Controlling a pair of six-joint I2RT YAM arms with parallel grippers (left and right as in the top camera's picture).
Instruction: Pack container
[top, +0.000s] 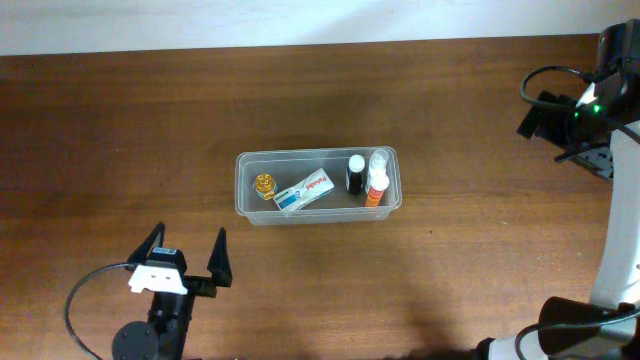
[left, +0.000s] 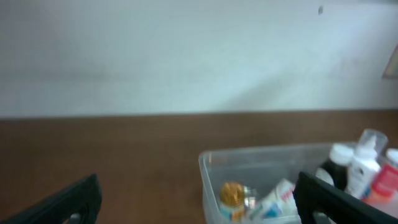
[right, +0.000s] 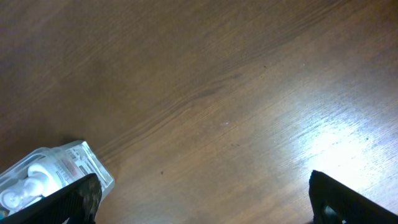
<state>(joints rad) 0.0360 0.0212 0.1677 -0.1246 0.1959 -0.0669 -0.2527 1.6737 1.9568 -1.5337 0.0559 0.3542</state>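
The container (top: 300, 153) sits at the middle of the table (top: 450, 270), long side running 9 to 3 o'clock. Inside, a small amber jar (top: 264, 185) lies toward the 9 o'clock end and a white box (top: 303, 191) lies beside it. A black bottle (top: 355, 173), a white bottle (top: 378, 160) and an orange bottle (top: 375, 187) crowd the 3 o'clock end.

The left gripper (top: 189, 243) hangs at about 8 o'clock from the container, well apart, fingers spread wide and empty, aimed past it toward the far wall. The right gripper (right: 202, 179) sits out at about 2 o'clock near the table edge, fingers likewise spread, nothing between them. Bare wood lies between each arm and the container.
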